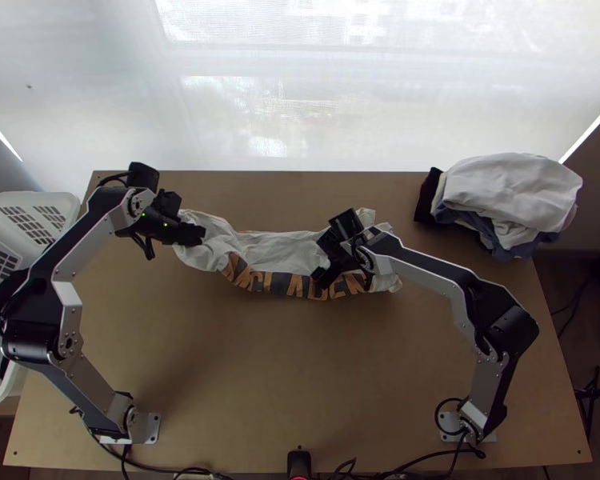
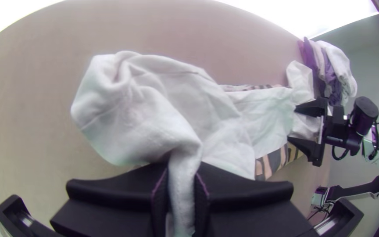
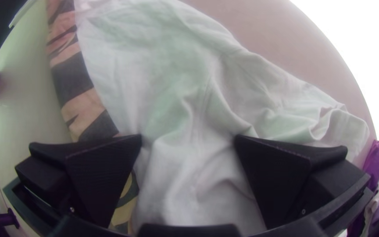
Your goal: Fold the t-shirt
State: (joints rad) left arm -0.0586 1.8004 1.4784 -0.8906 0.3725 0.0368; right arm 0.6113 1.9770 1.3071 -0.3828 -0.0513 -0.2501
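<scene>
Evidently, in the top view the t-shirt (image 1: 280,246) lies as a long narrow band across the far half of the table (image 1: 300,368), so a lengthwise fold looks to be in hand. In the left wrist view the left gripper (image 2: 181,175) has a white end pinched tight, while in the right wrist view the right gripper (image 3: 188,140) stands wide astride the fabric, and should probably close there next, before the band is straightened or doubled. Counted: one t-shirt, two grippers, one table, one clothes pile (image 1: 508,192), one basket (image 1: 64,204).
</scene>
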